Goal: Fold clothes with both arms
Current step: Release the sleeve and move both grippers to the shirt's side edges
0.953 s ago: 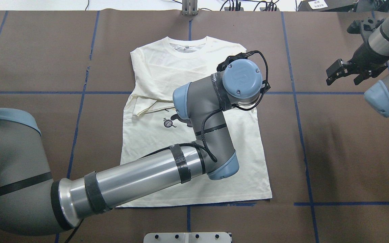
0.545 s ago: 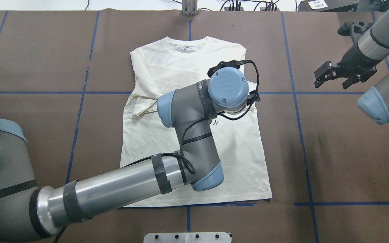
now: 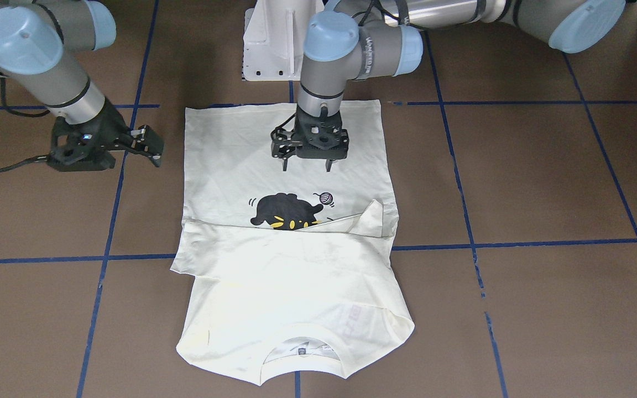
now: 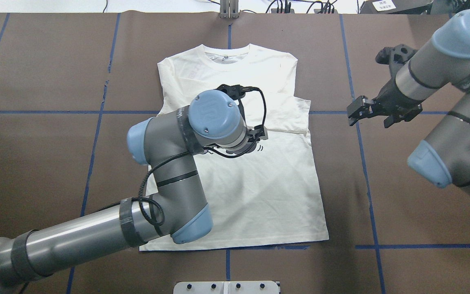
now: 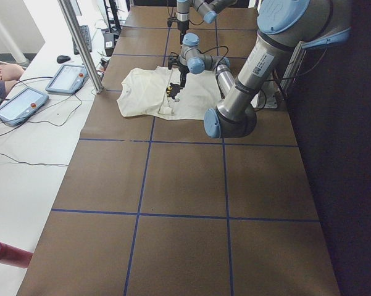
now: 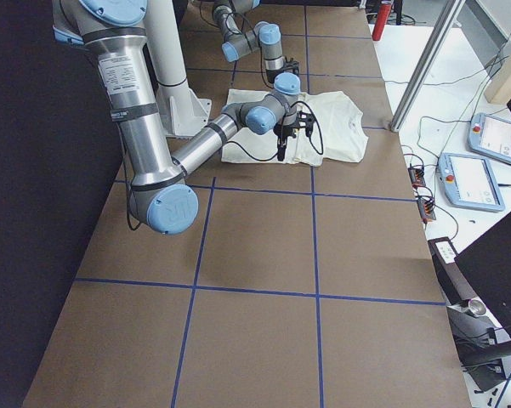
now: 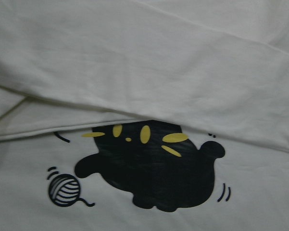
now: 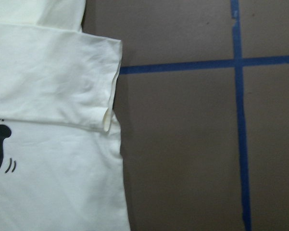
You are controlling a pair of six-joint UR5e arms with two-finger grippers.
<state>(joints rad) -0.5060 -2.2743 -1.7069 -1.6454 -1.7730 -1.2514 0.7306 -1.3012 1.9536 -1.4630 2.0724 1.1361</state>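
1. You see the cream-white shirt (image 4: 259, 196) lying flat, print side up, at the middle of the brown bench (image 4: 35, 73). Its ribbed neckline (image 4: 225, 57) points to the bench edge away from the robot. Its hem (image 4: 284, 241) lies along a blue tape line (image 4: 422, 246) near the robot's edge.
2. Note the sleeves (image 3: 296, 249), which are folded inward across the chest. The edge of this folded layer covers the top of the black cat print (image 3: 287, 210). The yarn-ball print (image 3: 325, 197) beside the cat is uncovered.
3. The left end effector (image 3: 307, 165) points straight down over the shirt, between the hem and the cat print. Its fingers are spread wide with nothing between them. The tips do not touch the cloth.
4. The left wrist view looks down on the cat print and the yarn-ball print, with the folded layer lying across the cat's head.
5. The right end effector (image 4: 352, 115) hangs over bare bench toward the end on the robot's right. It is near the shirt's side but apart from it. Its fingers are parted and it grips nothing.
6. In the right wrist view you see the folded sleeve's cuff (image 8: 108, 120) at the shirt's side edge. Beside it, on bare bench, two tape lines cross.
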